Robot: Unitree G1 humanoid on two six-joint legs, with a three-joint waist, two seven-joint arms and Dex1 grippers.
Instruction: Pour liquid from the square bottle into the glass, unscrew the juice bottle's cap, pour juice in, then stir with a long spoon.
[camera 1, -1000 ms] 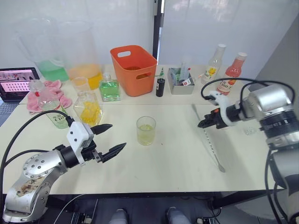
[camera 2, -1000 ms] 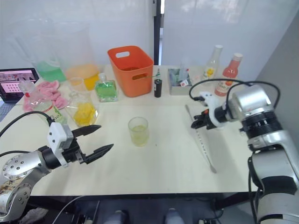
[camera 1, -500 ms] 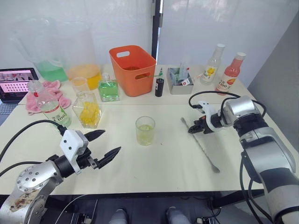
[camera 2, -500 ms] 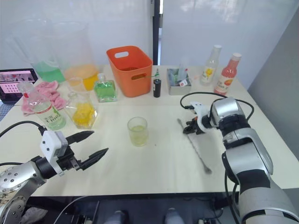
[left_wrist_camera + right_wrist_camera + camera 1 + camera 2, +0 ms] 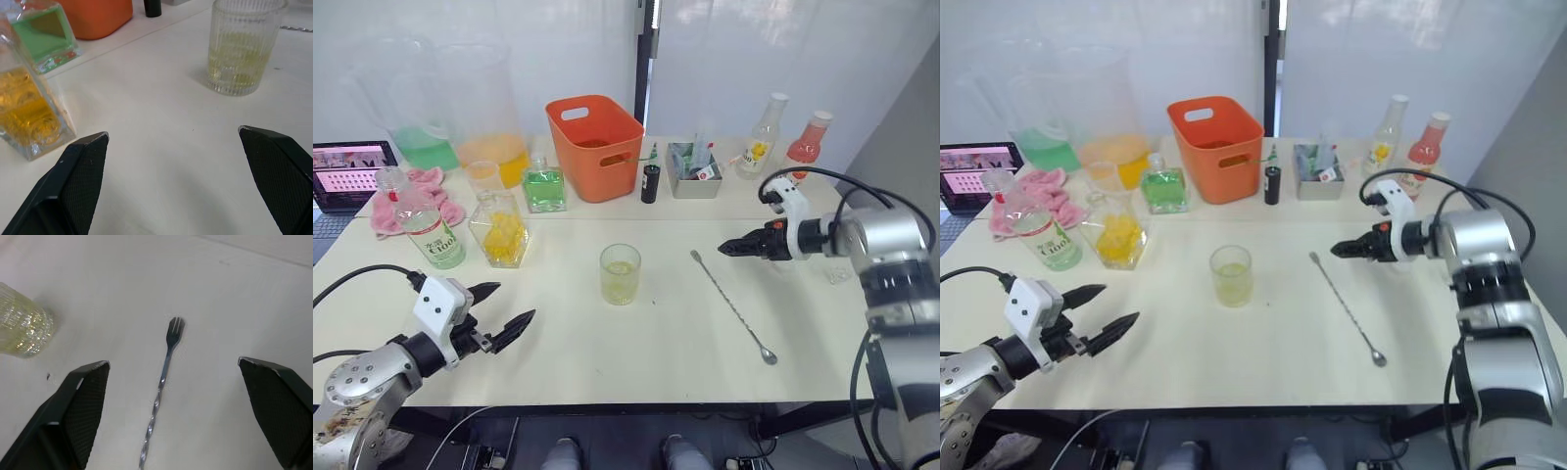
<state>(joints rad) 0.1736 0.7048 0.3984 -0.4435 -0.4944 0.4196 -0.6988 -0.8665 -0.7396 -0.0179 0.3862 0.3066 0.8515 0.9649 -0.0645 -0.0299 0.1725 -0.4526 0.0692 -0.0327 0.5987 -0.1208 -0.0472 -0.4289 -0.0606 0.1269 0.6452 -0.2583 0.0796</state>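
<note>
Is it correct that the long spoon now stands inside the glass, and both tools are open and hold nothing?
Not quite. The long spoon lies flat on the table, to the right of the glass and apart from it, as the left eye view shows. The rest holds: the left tool and the right tool are open and hold nothing.

The glass (image 5: 620, 273) stands upright near the table's middle, holding some pale yellow liquid. The juice bottle (image 5: 426, 227) stands upright at the robot's left, with its cap (image 5: 385, 178) off. The long spoon (image 5: 728, 304) lies flat, diagonal, right of the glass, well apart from it.
</note>
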